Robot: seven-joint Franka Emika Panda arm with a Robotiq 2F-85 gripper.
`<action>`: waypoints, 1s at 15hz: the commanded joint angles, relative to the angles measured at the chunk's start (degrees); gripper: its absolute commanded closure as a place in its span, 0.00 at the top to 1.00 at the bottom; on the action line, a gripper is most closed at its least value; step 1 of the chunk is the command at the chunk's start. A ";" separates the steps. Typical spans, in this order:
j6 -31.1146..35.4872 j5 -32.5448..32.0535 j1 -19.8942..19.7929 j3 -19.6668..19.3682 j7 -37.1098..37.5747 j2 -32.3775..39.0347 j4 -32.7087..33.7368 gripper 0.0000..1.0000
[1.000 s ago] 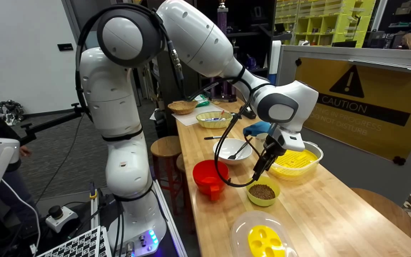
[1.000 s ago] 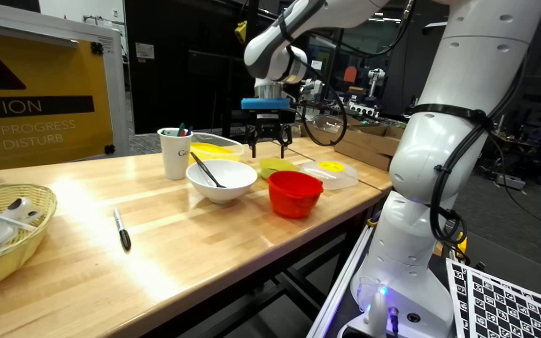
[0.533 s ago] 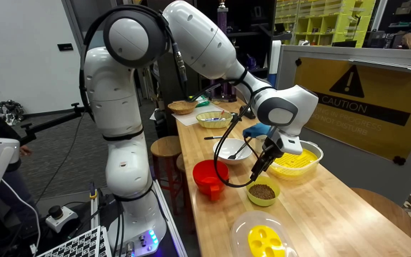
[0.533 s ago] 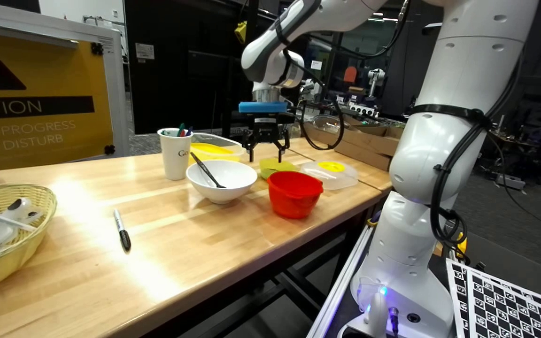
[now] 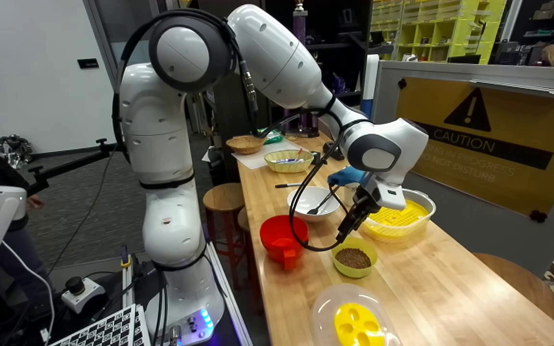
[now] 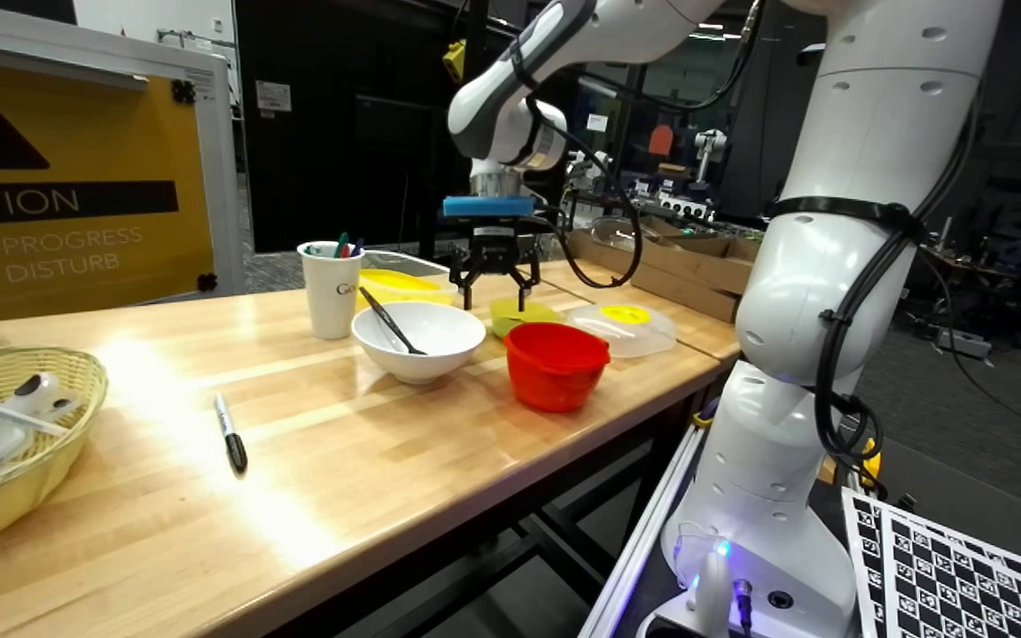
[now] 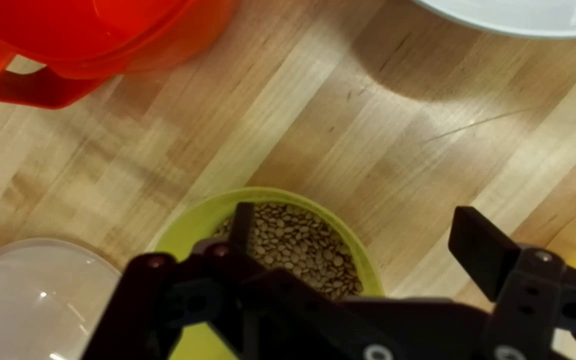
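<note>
At the end of the white jointed arm (image 5: 277, 62), your black two-fingered gripper (image 6: 494, 301) stands spread, empty. It has sunk slightly, nearer the round lime-green plastic bowl (image 5: 355, 272) of brown lentil-like grains (image 7: 298, 240) beneath one finger (image 7: 244, 220). Farther out sits a red handled plastic bowl (image 6: 555, 381).

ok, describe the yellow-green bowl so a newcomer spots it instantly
On the wooden table, find the handled red bowl. Beside it, partly beneath the open gripper, sits a small yellow-green bowl. Unlike the red one and the white bowl, it holds brown, lentil-like grains.
</note>
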 commanded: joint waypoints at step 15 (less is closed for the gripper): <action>1.26 1.17 -0.72 -1.33 -7.85 1.56 0.75 1.00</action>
